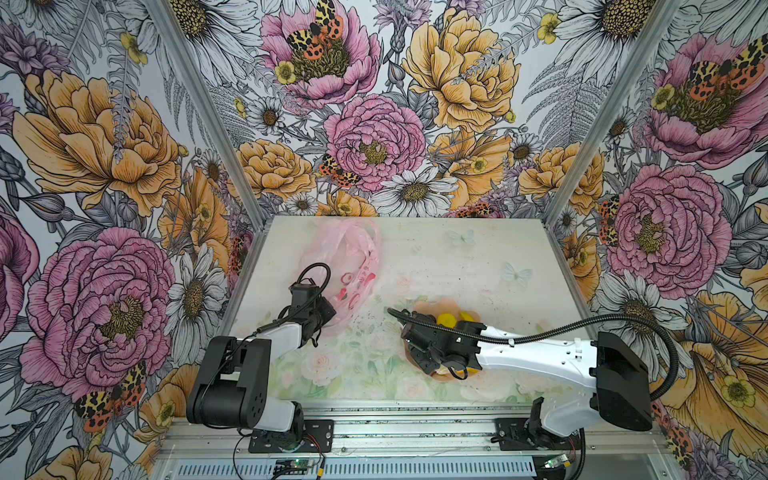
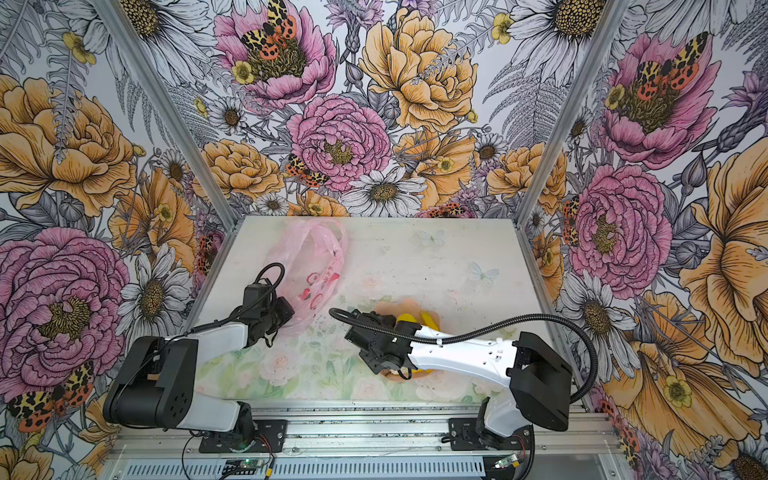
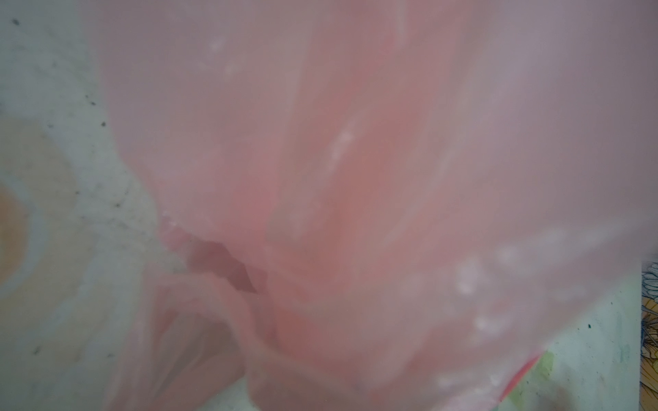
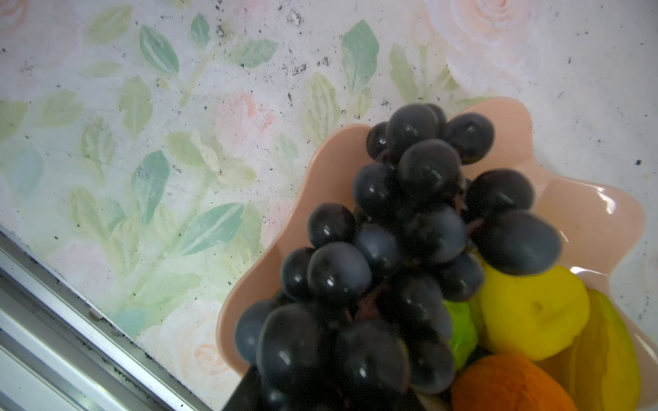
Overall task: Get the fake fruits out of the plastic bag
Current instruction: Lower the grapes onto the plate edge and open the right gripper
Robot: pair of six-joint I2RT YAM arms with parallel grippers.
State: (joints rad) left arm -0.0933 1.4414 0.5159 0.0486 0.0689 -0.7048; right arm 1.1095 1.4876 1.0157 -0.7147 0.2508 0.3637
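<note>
While left gripper (image 1: 327, 318) pinches the plastic bag (image 1: 341, 253), grape bunch (image 4: 409, 249) stretches lengthwise from right gripper (image 1: 433, 366), grip unclear.

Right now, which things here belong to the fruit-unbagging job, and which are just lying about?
Job: bag, grapes, lemon, orange, small green fruit, plate under the fruit.
Just there: table.

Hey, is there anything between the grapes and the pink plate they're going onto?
Nothing visible stands in the way. The grapes are right over the plate, with the lemon, the orange and a small green fruit lying in it beside them. Whether the grapes rest on it yet cannot be told.
</note>
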